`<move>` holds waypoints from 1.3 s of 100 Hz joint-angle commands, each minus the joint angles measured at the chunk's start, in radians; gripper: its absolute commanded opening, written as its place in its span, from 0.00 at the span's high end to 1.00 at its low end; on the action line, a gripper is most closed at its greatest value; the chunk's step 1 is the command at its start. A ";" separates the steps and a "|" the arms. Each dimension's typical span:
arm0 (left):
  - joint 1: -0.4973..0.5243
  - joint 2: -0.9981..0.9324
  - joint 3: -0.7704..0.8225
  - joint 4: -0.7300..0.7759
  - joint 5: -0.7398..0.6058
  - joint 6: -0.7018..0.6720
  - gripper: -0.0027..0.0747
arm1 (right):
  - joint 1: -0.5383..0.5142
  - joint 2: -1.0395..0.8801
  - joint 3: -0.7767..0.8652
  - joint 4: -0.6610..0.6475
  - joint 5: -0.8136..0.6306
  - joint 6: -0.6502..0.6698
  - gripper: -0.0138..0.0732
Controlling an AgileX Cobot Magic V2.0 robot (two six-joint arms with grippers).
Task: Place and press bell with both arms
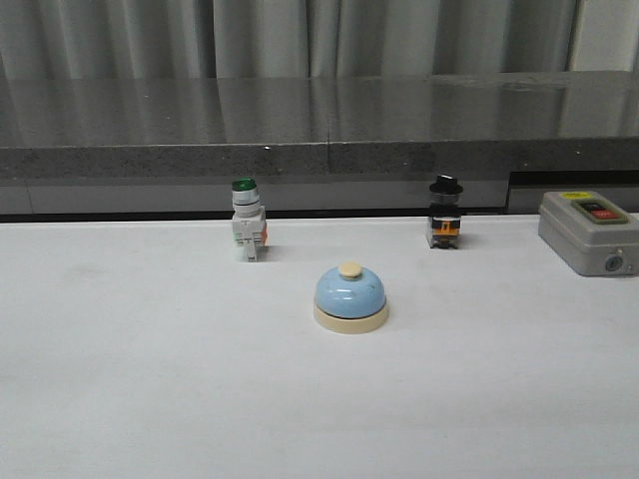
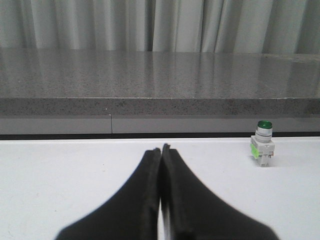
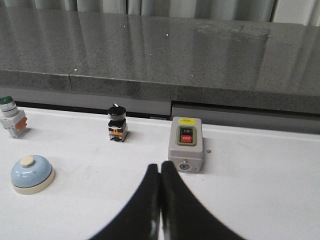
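1. bell (image 1: 350, 297) upright on the white table (image 1: 150, 379), near the middle of the front view, cream button on top, light-blue dome over a cream base, nothing touching it.
2. green-capped switch (image 1: 247, 220) standing behind and to the left of the bell, near the table's far edge; well apart from it.
3. black-knobbed switch (image 1: 445, 213) standing behind and to the right of the bell, also near the far edge.
4. grey on/off box (image 1: 588, 232) lying at the right edge of the front view, further right than the black-knobbed switch, with a red button on its face.
5. grey stone ledge (image 1: 319, 120) running along behind the table, pale curtain (image 1: 300, 35) above it.
6. no arm visible in the front view.
7. left gripper (image 2: 161, 152) seen only from its wrist camera: dark fingers pressed together tip to tip, nothing between them, hanging over bare table with the green-capped switch off to one side.
8. right gripper (image 3: 160, 169) seen only from its wrist camera: fingers likewise closed flat against each other, holding nothing, tips just short of the grey on/off box, bell well away to the side.
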State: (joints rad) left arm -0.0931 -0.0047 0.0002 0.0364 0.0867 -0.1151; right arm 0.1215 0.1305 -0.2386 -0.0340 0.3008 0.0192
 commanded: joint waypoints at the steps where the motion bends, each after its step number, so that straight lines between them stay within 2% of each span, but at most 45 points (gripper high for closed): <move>1: 0.001 -0.025 0.042 -0.008 -0.075 -0.009 0.99 | -0.006 -0.037 0.034 0.009 -0.169 -0.009 0.92; 61: 0.001 -0.025 0.042 -0.008 -0.075 -0.009 0.99 | -0.007 -0.159 0.249 0.023 -0.349 0.006 0.92; 130: 0.001 -0.025 0.042 -0.008 -0.075 -0.009 0.99 | -0.007 -0.159 0.250 0.023 -0.370 0.010 0.92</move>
State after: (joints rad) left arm -0.0931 -0.0047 0.0002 0.0347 0.0867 -0.1151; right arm 0.1199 -0.0093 0.0257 -0.0133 0.0135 0.0266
